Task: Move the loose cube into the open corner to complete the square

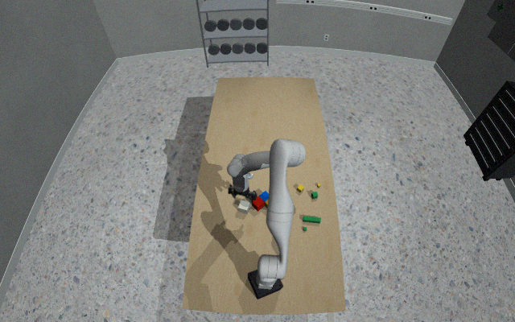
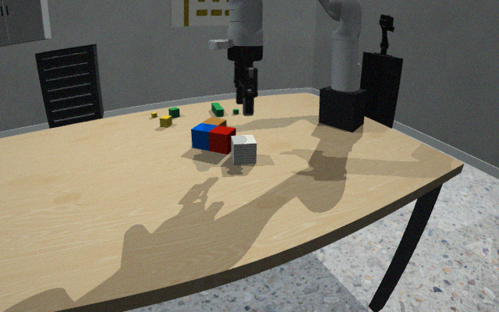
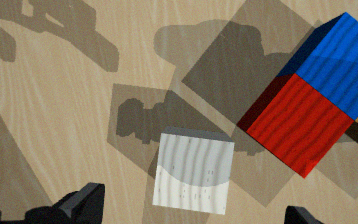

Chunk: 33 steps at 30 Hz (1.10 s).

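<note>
Hand (image 1: 242, 193) (image 2: 246, 108) (image 3: 195, 215) open, nothing gripped, above the tabletop (image 1: 265, 113) (image 2: 97, 175) (image 3: 30, 95). White cube (image 1: 244, 206) (image 2: 244, 150) (image 3: 193, 174) sits loose beside the red cube (image 1: 258, 204) (image 2: 221, 140) (image 3: 301, 125), rotated relative to it; red touches the blue cube (image 1: 264, 196) (image 2: 203, 136) (image 3: 332, 65). Risks: descending off-centre clips white; a finger could knock red while closing; uncorrected yaw leaves a wedge gap. Surface: pale wood grain, hard shadows. Room: grey walls, speckled floor, weight rack (image 1: 235, 63) behind.

On my wooden table (image 1: 261, 109) (image 2: 117, 187) (image 3: 30, 90) I count four large cubes, one yellow cube pair, two small green cubes, one green bar.
</note>
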Available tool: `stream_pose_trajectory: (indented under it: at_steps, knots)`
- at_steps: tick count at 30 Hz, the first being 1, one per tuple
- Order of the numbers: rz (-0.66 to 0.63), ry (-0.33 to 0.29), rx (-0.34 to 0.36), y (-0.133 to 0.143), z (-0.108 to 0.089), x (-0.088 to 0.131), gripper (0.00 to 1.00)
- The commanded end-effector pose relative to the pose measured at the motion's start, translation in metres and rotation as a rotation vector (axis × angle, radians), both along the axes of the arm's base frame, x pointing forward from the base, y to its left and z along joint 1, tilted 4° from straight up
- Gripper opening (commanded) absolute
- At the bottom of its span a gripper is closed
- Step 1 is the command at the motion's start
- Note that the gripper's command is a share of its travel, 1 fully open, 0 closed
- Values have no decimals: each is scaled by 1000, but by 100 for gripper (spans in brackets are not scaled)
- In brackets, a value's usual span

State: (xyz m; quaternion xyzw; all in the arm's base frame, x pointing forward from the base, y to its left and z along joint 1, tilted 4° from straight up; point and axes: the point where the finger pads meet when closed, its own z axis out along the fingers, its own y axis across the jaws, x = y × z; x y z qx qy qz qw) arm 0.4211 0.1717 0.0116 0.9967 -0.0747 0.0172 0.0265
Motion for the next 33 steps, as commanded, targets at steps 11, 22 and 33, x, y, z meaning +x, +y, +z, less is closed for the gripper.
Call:
stream_pose_trajectory:
  at_steps: [11,22,33]
  knots:
    - [167,13,-6,0,-1,-2,100]
    - [528,41,-18,0,-2,-4,100]
    - [891,62,-27,0,-3,-5,100]
